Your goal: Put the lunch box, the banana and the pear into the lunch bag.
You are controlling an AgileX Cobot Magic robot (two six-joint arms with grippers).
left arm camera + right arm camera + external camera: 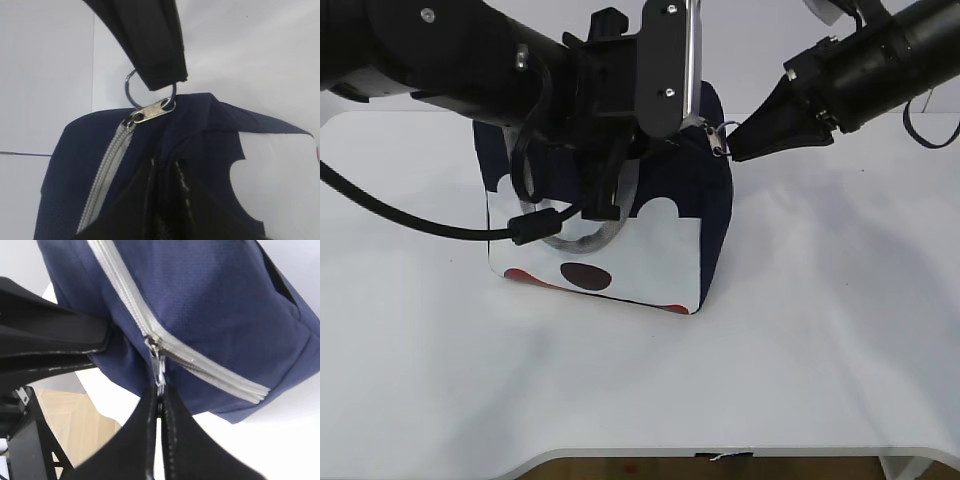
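The navy lunch bag (712, 205), with its white dotted panel, stands upright mid-table. Its grey zipper (125, 290) looks closed along the top. My right gripper (735, 148) comes in from the right and is shut on the ring pull (131, 87) of the zipper slider (159, 365) at the bag's upper right corner. My left arm (520, 70) reaches over the bag from the left. Its gripper (164, 172) is pinched on a fold of navy fabric beside the zipper, just below the slider. The lunch box, the banana and the pear are out of view.
The bag sits on a white table (820, 350) whose front edge runs along the bottom of the exterior view. A black cable (420, 215) from the left arm hangs in a loop over the table's left side, ending by the bag's front.
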